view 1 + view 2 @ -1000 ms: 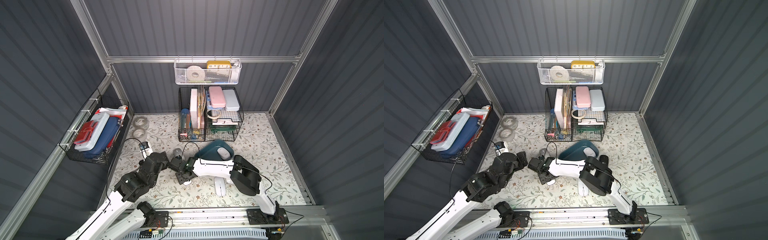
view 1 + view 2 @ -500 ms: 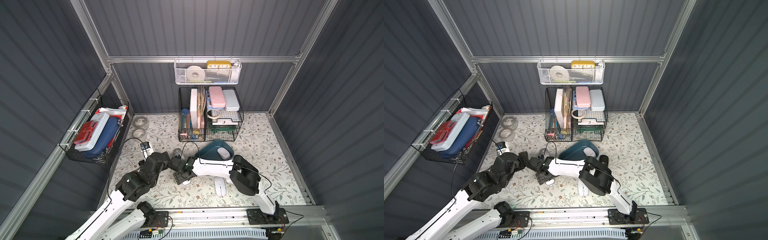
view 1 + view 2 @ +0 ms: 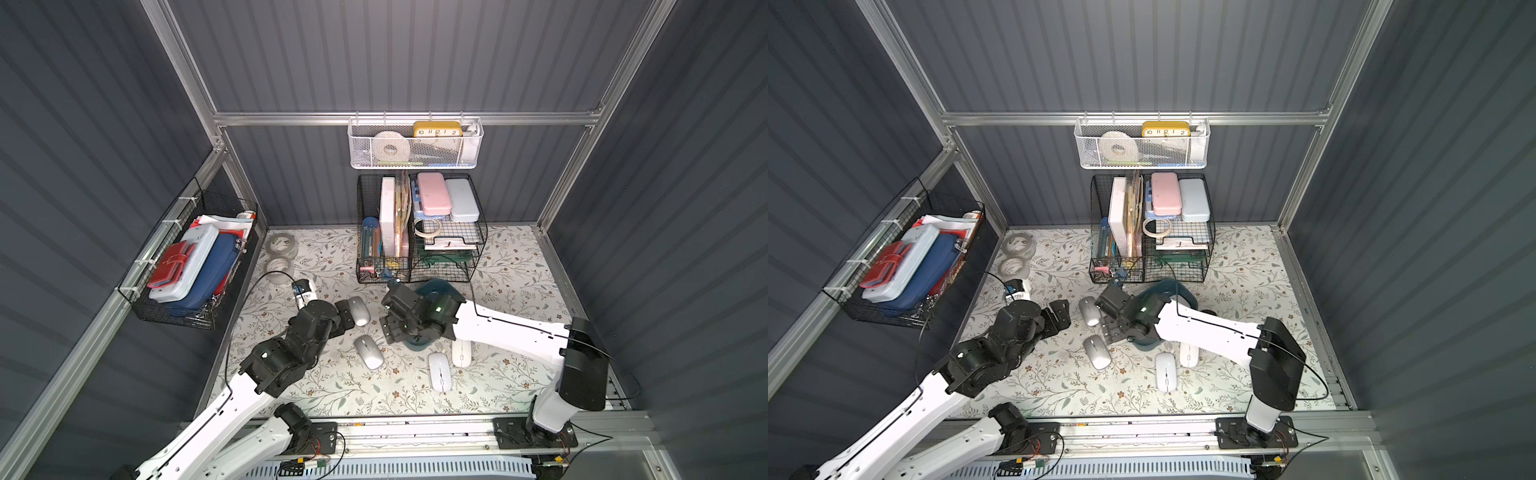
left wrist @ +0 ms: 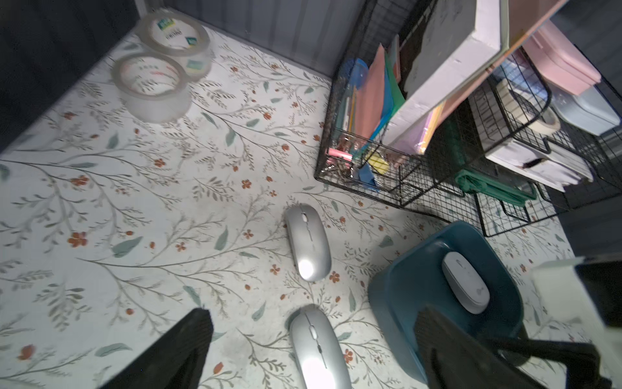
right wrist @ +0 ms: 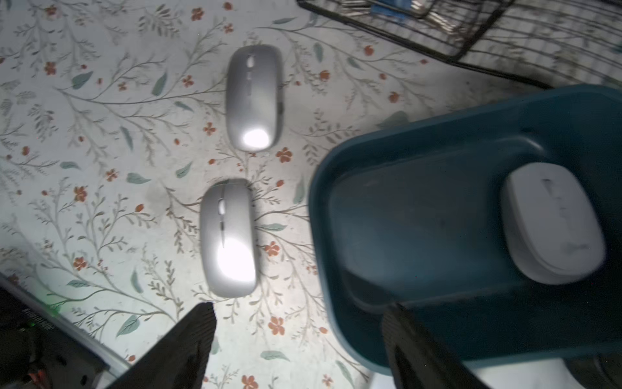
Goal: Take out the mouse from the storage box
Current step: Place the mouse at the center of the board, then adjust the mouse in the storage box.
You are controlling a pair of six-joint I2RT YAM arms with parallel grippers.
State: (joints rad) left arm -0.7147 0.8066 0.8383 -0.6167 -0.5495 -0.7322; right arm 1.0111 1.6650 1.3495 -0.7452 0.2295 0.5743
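Right wrist: white mouse (image 5: 553, 224) in teal storage box (image 5: 404, 229); L gripper (image 4: 313, 315), R gripper (image 5: 299, 311) both apart.

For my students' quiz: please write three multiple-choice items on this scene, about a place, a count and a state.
1. The storage box is: A on the mat before the wire organiser; B on the wall; C in the air.
2. Mice in it: A none; B one; C three.
3. Left gripper: A open; B shut on a mouse; C shut on the box.
A: it rests on the mat. B: one white mouse lies inside. A: fingers apart, empty.
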